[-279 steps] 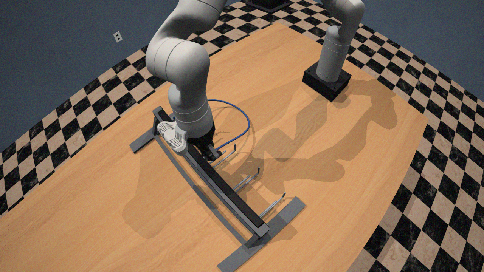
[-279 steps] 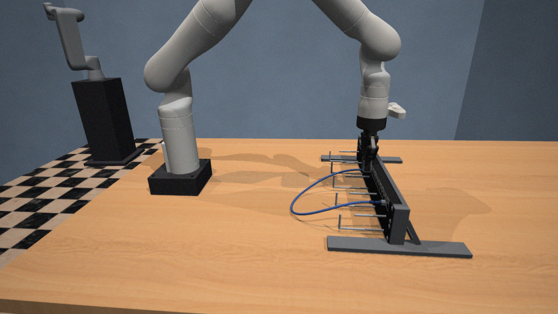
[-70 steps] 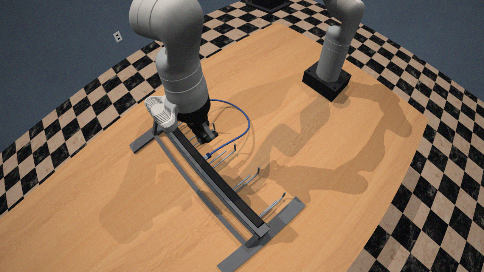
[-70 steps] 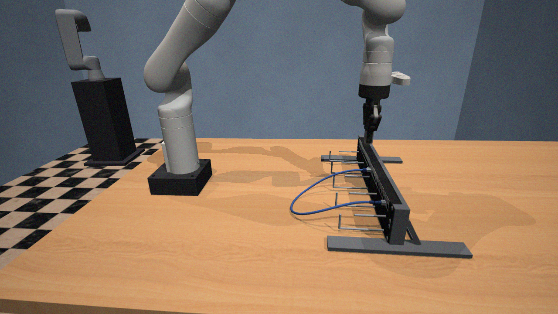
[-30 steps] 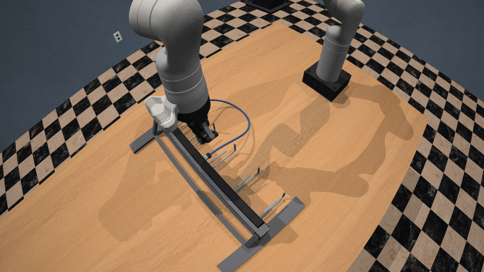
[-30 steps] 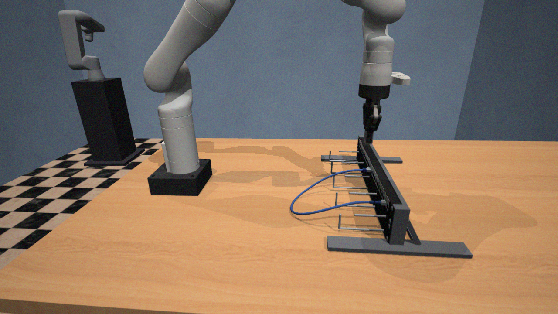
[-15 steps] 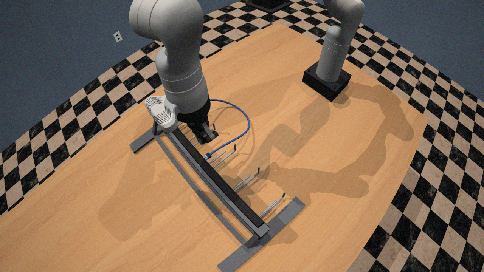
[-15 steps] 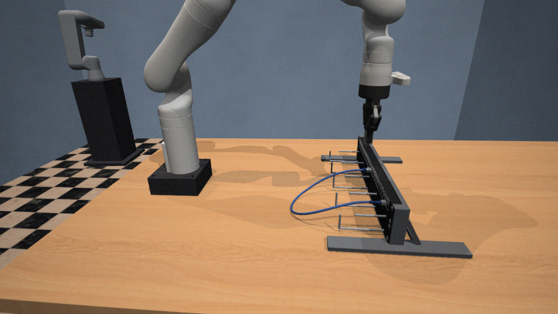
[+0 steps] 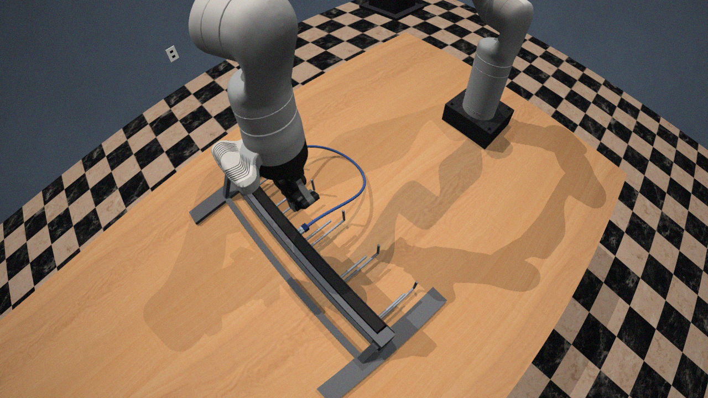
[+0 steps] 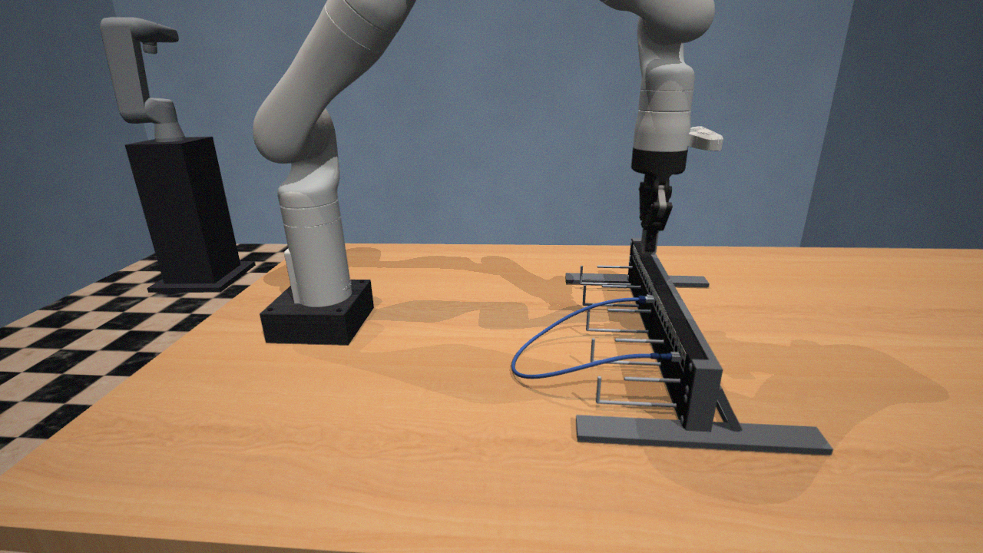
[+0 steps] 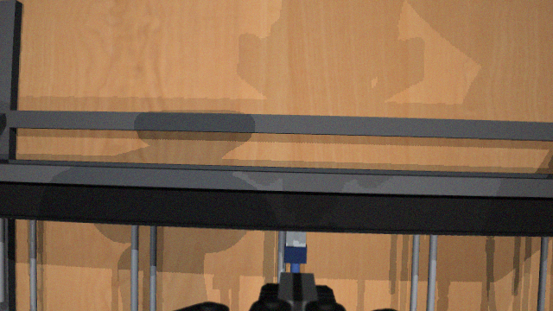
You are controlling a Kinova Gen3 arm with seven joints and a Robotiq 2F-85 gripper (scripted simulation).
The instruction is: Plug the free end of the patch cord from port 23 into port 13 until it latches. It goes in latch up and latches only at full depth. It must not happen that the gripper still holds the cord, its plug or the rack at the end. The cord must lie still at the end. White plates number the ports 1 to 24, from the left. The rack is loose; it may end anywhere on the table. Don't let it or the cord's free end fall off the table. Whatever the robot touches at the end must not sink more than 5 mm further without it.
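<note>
The rack stands upright. The blue cord loops out from its port side. One end plug sits in the row near the middle, straight out from the face, with part of its clear body showing. The port-23 plug is nearer the rack's end in the exterior view. Port number, latch and full depth cannot be read. My gripper is shut and empty, above the cord just behind the middle plug's boot in the wrist view.
Thin metal rods stick out from the rack below the ports, several with upright tips. Flat feet carry the rack at both ends. The arm's black base stands on the table, beyond the cord loop.
</note>
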